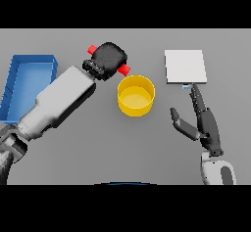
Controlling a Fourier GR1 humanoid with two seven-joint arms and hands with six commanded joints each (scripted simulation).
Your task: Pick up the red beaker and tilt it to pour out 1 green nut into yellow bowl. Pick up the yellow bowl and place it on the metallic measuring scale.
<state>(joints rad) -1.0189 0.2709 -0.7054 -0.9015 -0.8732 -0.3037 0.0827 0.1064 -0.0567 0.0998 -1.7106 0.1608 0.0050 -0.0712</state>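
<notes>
Beaker (123,69): your left hand (110,57) wraps it, hiding all but two red ends, just behind the bowl (136,96). Blue tray (25,74) sits far left, cut off. Right hand (203,121) rests open near the scale (185,66).

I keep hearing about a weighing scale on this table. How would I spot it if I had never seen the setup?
Start at the yellow bowl in the middle of the grey table and look toward the robot's right side. Just beyond the straight fingertips of the right hand lies the scale. It is the only flat, pale square slab; the bowl is round and the blue tray is walled.
</notes>
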